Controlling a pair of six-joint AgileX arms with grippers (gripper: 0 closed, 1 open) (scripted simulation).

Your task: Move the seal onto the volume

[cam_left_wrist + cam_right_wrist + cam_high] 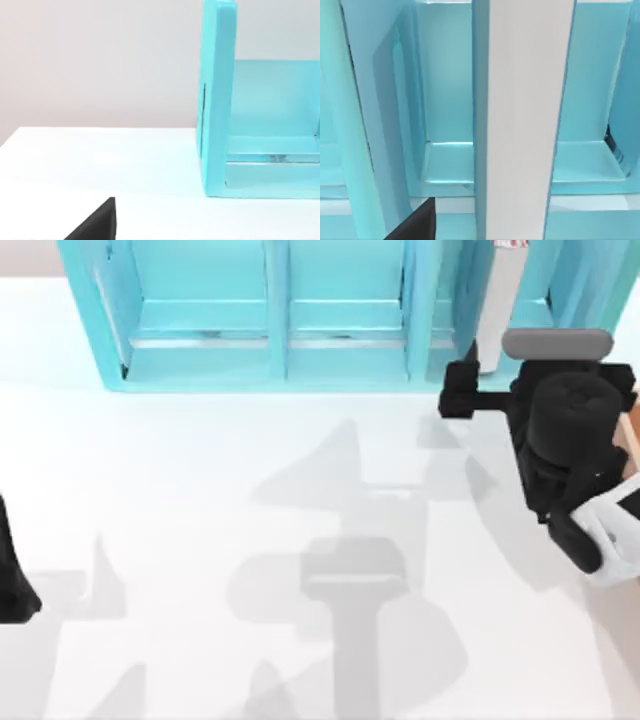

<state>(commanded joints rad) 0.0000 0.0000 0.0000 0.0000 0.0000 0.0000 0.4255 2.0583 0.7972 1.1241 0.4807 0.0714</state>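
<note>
The white table [300, 490] carries a big turquoise shelf unit [270, 310] along its far edge, with open compartments that face the arms. The right arm [570, 430] of the AgileX pair is at the right side of the table, close to the right part of the shelf, and its right tool [462, 392] is near the lower front edge of the shelf. Whether this tool is released or clenched, one cannot tell. The volume [522, 120] stands upright at the right part of the shelf. In the right wrist view its white-grey page edges face the camera as a wide vertical band, with a thin strip of teal cover along one side, and shelf compartments open on both sides of it. In the top view the volume [497, 300] is a pale strip just beyond the right tool. It cannot be told whether it stands inside a compartment or just in front of one. An orange-tan wooden box [630, 440] lies at the right edge of the table, partly under the arm. The left arm [15, 580] is parked at the left edge of the table, well apart from the shelf. The state of the left tool [97, 222] also cannot be told. The left wrist view looks over the bare table toward the side wall of the shelf.
</note>
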